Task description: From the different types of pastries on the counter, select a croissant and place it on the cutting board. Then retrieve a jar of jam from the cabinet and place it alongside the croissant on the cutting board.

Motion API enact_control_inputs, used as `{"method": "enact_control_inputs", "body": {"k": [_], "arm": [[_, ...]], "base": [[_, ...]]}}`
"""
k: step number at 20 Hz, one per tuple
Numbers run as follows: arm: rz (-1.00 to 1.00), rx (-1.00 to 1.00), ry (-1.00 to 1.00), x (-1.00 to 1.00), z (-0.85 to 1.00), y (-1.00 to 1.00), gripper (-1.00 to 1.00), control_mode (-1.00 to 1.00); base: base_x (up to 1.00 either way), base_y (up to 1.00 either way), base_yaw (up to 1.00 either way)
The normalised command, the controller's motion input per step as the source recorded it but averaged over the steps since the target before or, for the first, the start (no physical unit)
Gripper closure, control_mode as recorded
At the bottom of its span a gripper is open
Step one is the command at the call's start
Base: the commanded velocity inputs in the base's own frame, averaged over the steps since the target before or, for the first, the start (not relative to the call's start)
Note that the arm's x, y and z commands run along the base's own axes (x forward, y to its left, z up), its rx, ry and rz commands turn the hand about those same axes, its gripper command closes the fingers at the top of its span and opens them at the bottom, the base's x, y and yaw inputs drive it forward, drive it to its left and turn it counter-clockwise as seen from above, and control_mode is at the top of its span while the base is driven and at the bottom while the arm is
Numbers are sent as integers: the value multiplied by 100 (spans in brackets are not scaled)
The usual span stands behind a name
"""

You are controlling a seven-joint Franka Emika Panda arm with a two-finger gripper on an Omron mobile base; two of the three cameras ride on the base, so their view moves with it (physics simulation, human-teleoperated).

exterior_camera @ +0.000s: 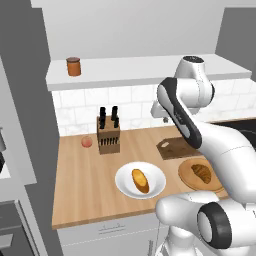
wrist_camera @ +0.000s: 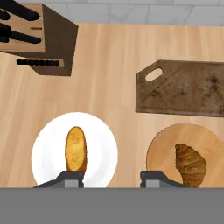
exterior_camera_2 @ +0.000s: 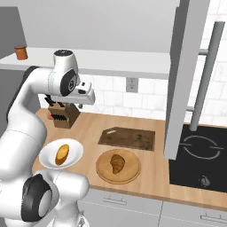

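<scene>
Brown and ridged, the one croissant (wrist_camera: 190,165) lies on a round tan wooden plate (wrist_camera: 162,144) near the front edge of the counter (exterior_camera: 90,185), apart from any finger. Just behind that plate sits the single dark cutting board (wrist_camera: 183,89), bare, its handle hole toward the knife block (wrist_camera: 48,39). One golden oval roll (wrist_camera: 75,150) rests on a white plate (wrist_camera: 103,144) beside the wooden one, so there are two pastries and two plates in all. The gripper (wrist_camera: 111,177) hangs high above the counter between the two plates, its jaws spread wide open, holding and touching nothing. Up on the cabinet (exterior_camera: 150,67) shelf stands one jar of jam (exterior_camera: 73,66). A small pinkish fruit (exterior_camera: 87,142) lies next to the knife block.
</scene>
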Motion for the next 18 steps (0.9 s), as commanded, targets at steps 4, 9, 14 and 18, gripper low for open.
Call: {"method": "enact_control_inputs", "body": {"k": [4, 9, 14, 18], "arm": [[7, 0, 3, -9, -19, -25, -100, -100], [8, 0, 18, -30, -22, -48, -100, -100], [3, 0, 25, -26, -23, -45, -100, -100], [5, 0, 10, -1, -48, -50, -100, -100]], "base": [[0, 0, 0], [0, 0, 0], [0, 0, 0], [0, 0, 0]]}}
